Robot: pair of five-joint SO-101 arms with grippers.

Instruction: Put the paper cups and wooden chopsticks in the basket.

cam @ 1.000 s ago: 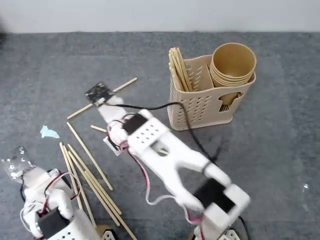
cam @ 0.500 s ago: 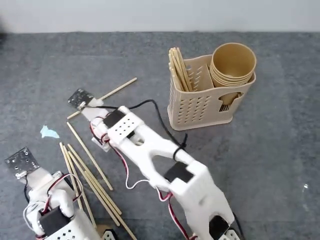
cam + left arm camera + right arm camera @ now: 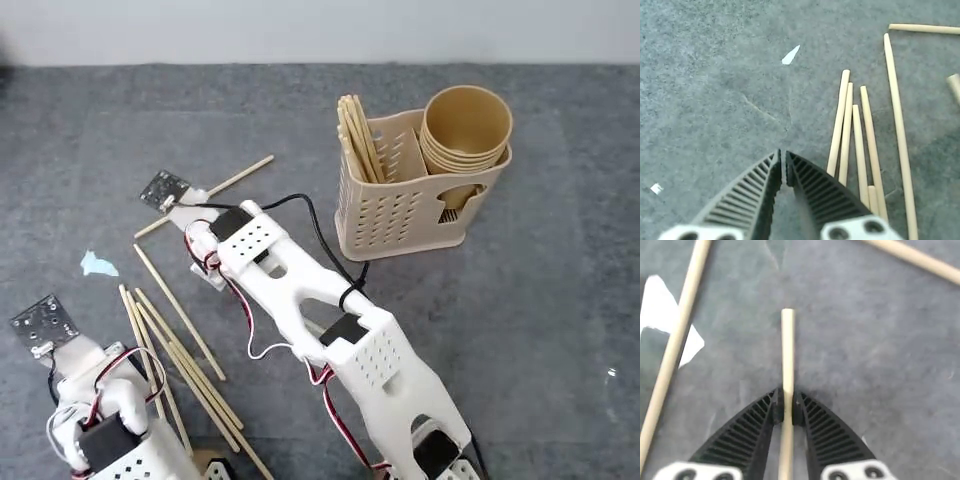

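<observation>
At the left-centre of the surface (image 3: 560, 300), the right gripper (image 3: 786, 396) is clamped on a single wooden chopstick (image 3: 788, 347), which runs straight out ahead of the jaws to its free end. Whether the stick has cleared the surface cannot be determined. A neighbouring chopstick (image 3: 675, 350) lies just beside it, apart from the jaws. The left gripper (image 3: 782, 159) has its jaws together on nothing and sits low over the surface beside the loose chopsticks (image 3: 855, 135). The basket (image 3: 395, 215) stands well apart from the grasp point, toward the far right. It holds the stacked paper cups (image 3: 467, 125) at one end and the upright chopsticks (image 3: 358, 135) at the other. The step in hand appears to be lift and transfer of the held stick. Raise the wrist vertically first, so that the free end does not drag across the neighbouring chopstick. Hold clamp pressure firm, since a round stick gripped across its width will likely pivot or slide. Rotate the stick toward vertical before it reaches the basket rim. Approach from the end with the upright chopsticks and stay off the cup stack. Lower the tip inside the wall, then release. Check that the black cable (image 3: 322, 228) does not catch the basket corner during the swing.
</observation>
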